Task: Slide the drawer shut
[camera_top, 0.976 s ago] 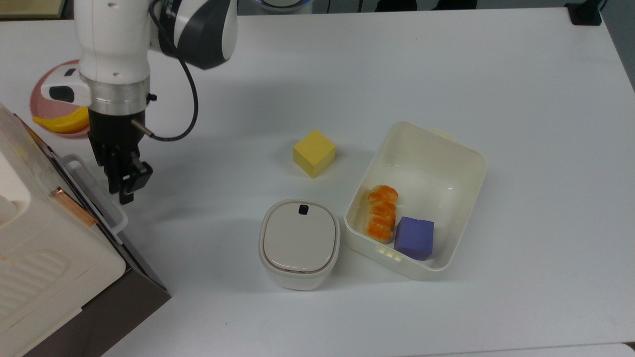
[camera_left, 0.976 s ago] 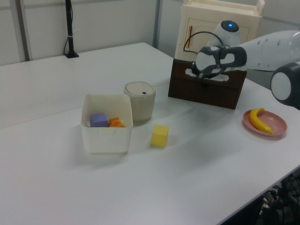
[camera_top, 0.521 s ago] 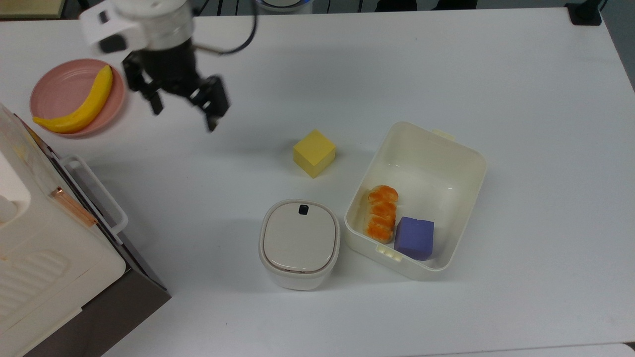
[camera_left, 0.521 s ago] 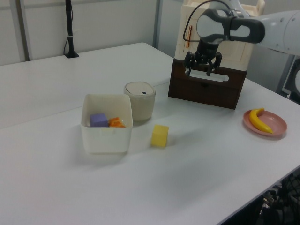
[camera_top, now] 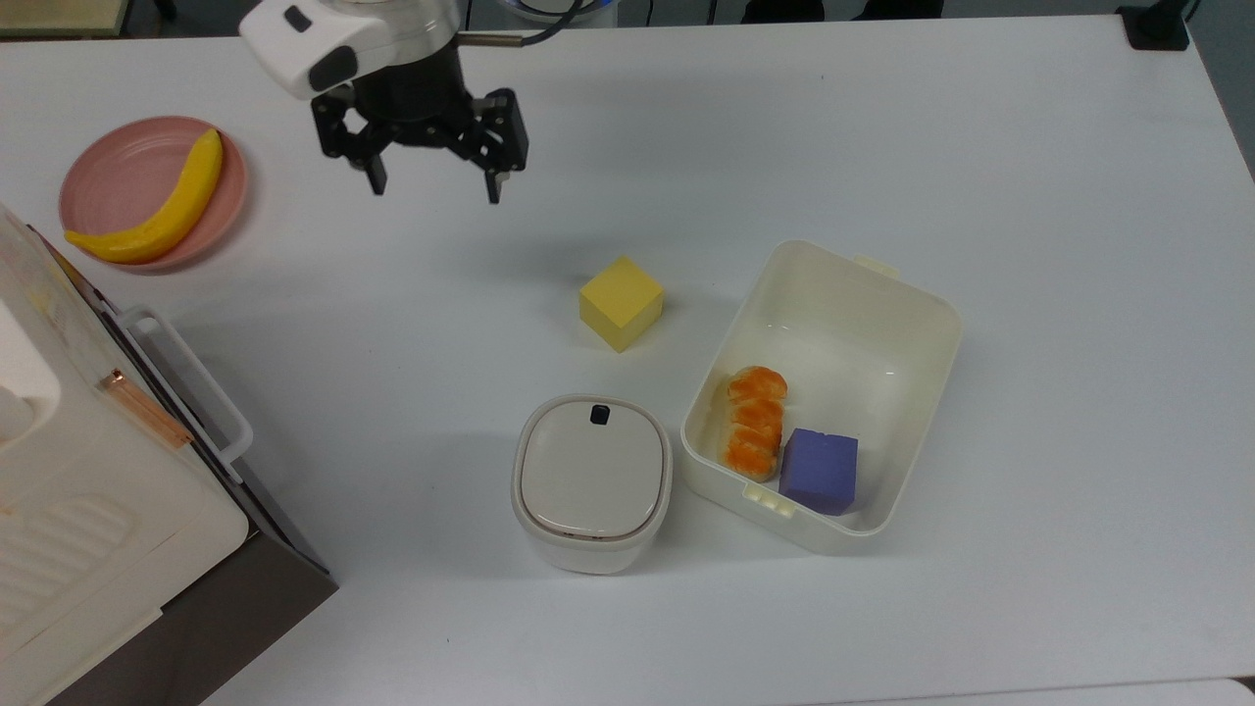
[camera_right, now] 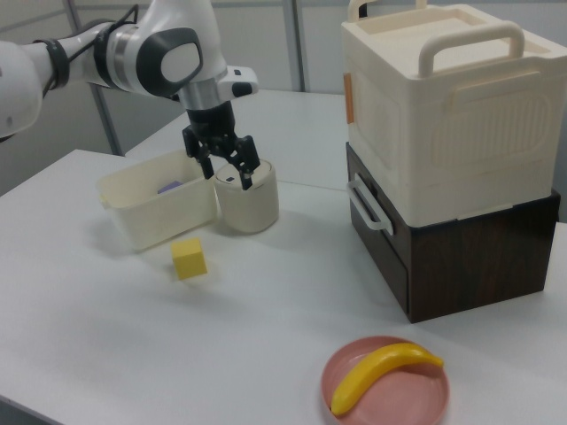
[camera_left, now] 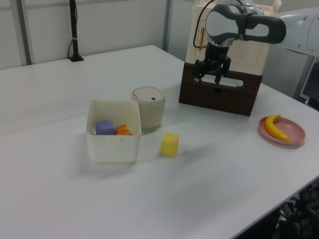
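The drawer (camera_right: 379, 232) at the table's (camera_top: 882, 147) corner looks pushed all the way in, so the job seems done, and the gripper (camera_top: 432, 184) hangs high up, open and empty.

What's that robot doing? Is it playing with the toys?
Not right now. The robot's gripper is open, holds nothing and hangs in the air above the white table, away from the drawer. That dark brown drawer with its white handle looks pushed in under the cream cabinet. A yellow block sits on the table, and a banana lies on a pink plate.
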Controlling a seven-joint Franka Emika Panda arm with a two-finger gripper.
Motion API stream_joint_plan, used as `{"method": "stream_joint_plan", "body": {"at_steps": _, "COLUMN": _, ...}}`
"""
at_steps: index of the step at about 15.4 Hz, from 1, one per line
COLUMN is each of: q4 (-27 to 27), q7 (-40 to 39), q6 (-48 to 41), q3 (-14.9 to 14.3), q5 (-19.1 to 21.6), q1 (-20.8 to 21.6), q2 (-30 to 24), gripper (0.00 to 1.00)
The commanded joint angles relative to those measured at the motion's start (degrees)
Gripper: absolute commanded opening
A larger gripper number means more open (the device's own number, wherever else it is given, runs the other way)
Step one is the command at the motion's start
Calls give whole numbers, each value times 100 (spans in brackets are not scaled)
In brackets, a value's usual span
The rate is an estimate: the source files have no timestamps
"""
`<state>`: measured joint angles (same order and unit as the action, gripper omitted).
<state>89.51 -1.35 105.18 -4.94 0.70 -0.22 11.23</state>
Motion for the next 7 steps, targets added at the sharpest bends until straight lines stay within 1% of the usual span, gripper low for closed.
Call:
{"method": "stream_joint_plan", "body": {"at_steps": 1, "q4": 190, "q7": -93, "q6": -585, "q3": 19, "q5": -114, "q1": 136, "q2": -341, "gripper": 100}}
{"method": "stream_joint_plan", "body": {"at_steps": 4, "q4": 181, "q7": -102, "q6": -630, "q3": 107, "q5": -96, "q1": 206, "q2": -341, "gripper": 100}}
{"method": "stream_joint_plan", "body": {"at_steps": 7, "q4": 181, "q7": -111, "q6": -779, "q3": 124, "q5": -52, "q1": 233, "q2": -358, "gripper": 100}}
